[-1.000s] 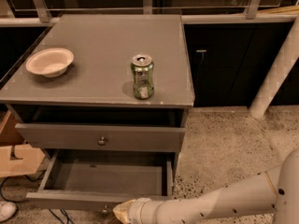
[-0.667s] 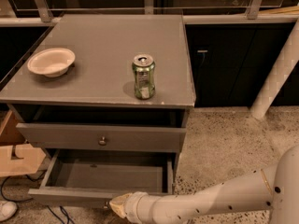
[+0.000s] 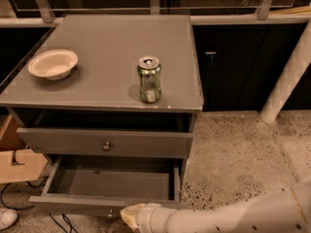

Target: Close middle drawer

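**Middle Drawer: Push Contact at the Front Panel**

My gripper (image 3: 131, 215) sits at the bottom edge of the view. It is at the front panel of the middle drawer (image 3: 112, 183), slightly right of the panel's centre. I cannot tell whether it is released or clenched, and I see nothing grasped in it. My arm (image 3: 233, 220) runs off to the lower right.

The middle drawer is pulled well out of the cabinet, directly beneath the top drawer (image 3: 146, 143). The part of its grey interior that shows is bare. I can make out its knob next to the gripper.

Handling, as I judge it:
- The drawer is a stiff wooden box. With nothing visible inside, it should be light and slide under a modest, straight push.
- No grasp is required. Flat contact on the front panel, close to its centre, is enough.
- An off-centre push may rack the box in its runners and jam it.
- The painted front looks smooth, so contact may slip sideways.

On the tabletop (image 3: 112, 38) stand 1 can (image 3: 149, 79), upright near the front edge, and 1 bowl (image 3: 53, 63) at the left. A hard stop could shake the can.
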